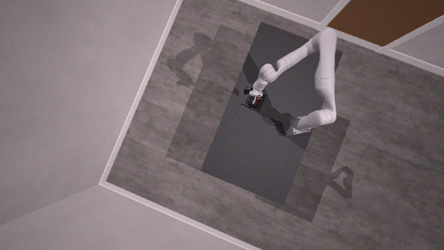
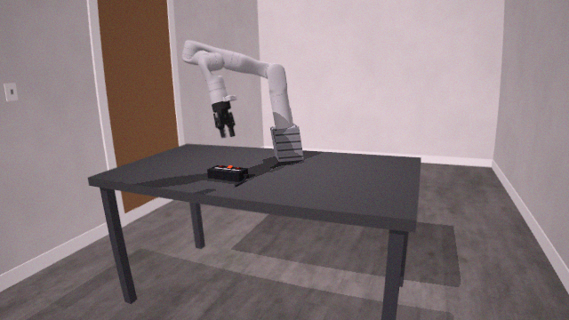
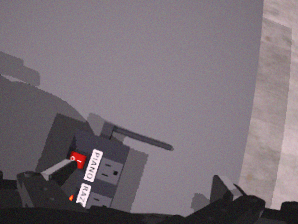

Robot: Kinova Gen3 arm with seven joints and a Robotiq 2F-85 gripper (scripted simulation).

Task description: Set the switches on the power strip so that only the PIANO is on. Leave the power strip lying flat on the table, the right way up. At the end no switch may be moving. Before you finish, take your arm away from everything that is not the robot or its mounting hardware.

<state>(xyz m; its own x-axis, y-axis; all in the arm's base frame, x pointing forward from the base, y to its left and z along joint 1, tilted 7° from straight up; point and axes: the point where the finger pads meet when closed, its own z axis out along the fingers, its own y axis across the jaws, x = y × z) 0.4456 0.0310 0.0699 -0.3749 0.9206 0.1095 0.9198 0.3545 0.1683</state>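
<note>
A black power strip [image 2: 227,172] [image 1: 255,101] lies flat on the dark table [image 2: 333,191] [image 1: 250,156] [image 3: 166,43], near the arm's base. It shows red lit switches on top. In the wrist view the power strip [image 3: 109,172] sits at the lower left, with white labels, a red lit switch [image 3: 77,159] and a second orange glow below it, partly hidden by my fingers. The label words read "PIANO" and "RAZ…". My gripper [image 2: 226,132] [image 3: 143,183] is open and empty. It hangs well above the strip, slightly to its left in the side view.
The arm's ribbed base [image 2: 287,144] stands on the table just behind and right of the strip. A short cable stub [image 3: 141,137] sticks out of the strip. The table's edge and the floor [image 3: 280,96] lie to the right in the wrist view.
</note>
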